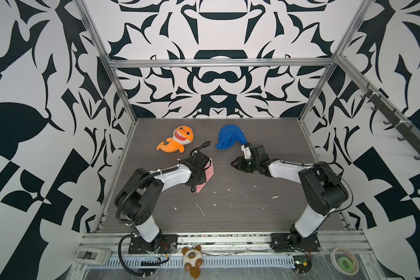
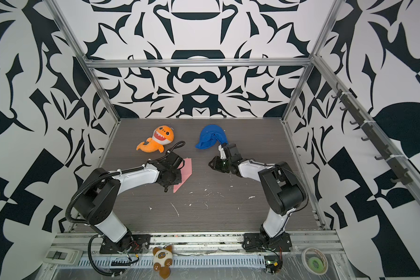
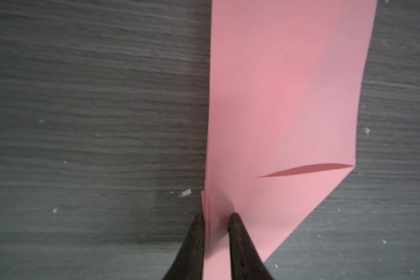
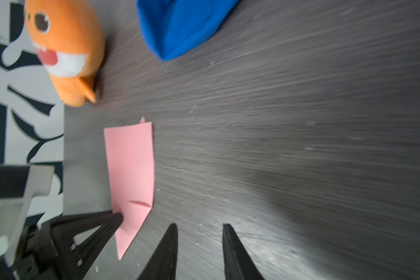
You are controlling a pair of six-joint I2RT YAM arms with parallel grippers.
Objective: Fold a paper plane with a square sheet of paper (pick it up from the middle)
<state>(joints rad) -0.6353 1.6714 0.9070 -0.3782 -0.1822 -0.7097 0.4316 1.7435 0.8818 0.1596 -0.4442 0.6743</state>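
Paper [image 3: 277, 97]: pink, part-folded, flat on table [image 1: 228, 213].
Left gripper [image 3: 216, 218]: jaws narrow, astride paper's raised edge.
Right gripper [image 4: 199, 226]: jaws apart, empty, beside paper.

The sheet of paper [image 3: 277, 97] is plain matte pink, a shade darker in its shadowed fold. The bench [image 1: 240, 213] is dark grey with fine wood-grain streaks and scattered white flecks. The shark plush [image 1: 177, 140] is orange (white belly, red mouth, dark eyes), and the cloth [image 1: 227, 138] is solid blue. The walls [image 1: 216, 84] carry a bold black-and-white swirling pattern. The left pincer [image 3: 215, 217] and right pincer [image 4: 199, 226] are black, on arms [image 1: 172, 174] with white shells and black joints.
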